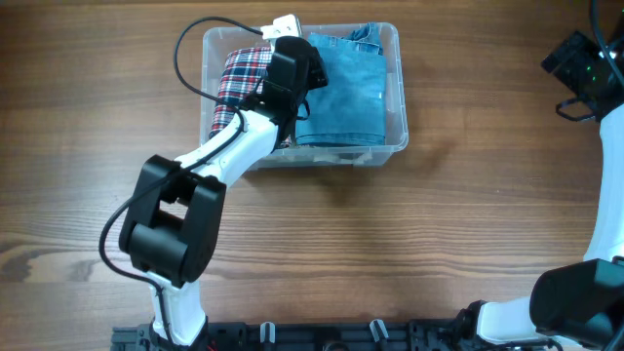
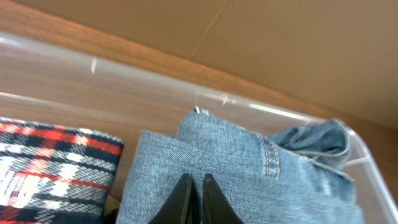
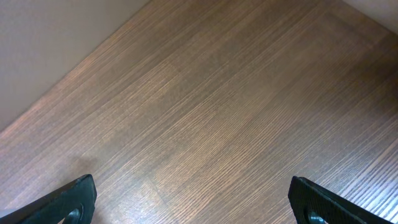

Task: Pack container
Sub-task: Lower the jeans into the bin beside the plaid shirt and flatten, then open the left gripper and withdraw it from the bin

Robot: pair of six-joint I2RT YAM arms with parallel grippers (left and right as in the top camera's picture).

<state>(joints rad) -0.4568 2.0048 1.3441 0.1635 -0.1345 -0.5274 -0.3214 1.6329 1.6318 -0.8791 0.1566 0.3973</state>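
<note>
Resting near the far edge of the table (image 1: 390, 244), a little left of its middle, the container (image 1: 390, 146) is seen as a clear rectangular bin with rounded corners and a thick rim. A white part of the left arm's wrist shows at its far rim. Two folded garments are laid side by side inside it. A plaid garment (image 1: 239, 73) in red, white and dark checks is placed in the half toward the table's left edge. A denim garment (image 1: 346, 93) fills the half toward the right edge, with its waistband bunched against the bin's far right corner. The two garments lie just beside each other, and a narrow dark gap is seen between them in the left wrist view.

The left gripper (image 2: 193, 194) is held inside the container, over the left part of the denim and close to the plaid. Its jaws are brought almost together, with only a thin slit left between the fingers (image 2: 179, 199). Nothing is seen clamped between them, and whether the tips press on the denim cannot be told. The left arm (image 1: 229, 146) is stretched diagonally from its base at the near edge toward the far edge, with the wrist bent over the bin's near wall.

The right gripper (image 3: 193, 193) is held well apart from the container, over bare wood. Its jaws are spread wide and released, and nothing is held. The right arm (image 1: 609, 195) is seen along the table's right edge, reaching from the near right corner toward the far right corner.
</note>
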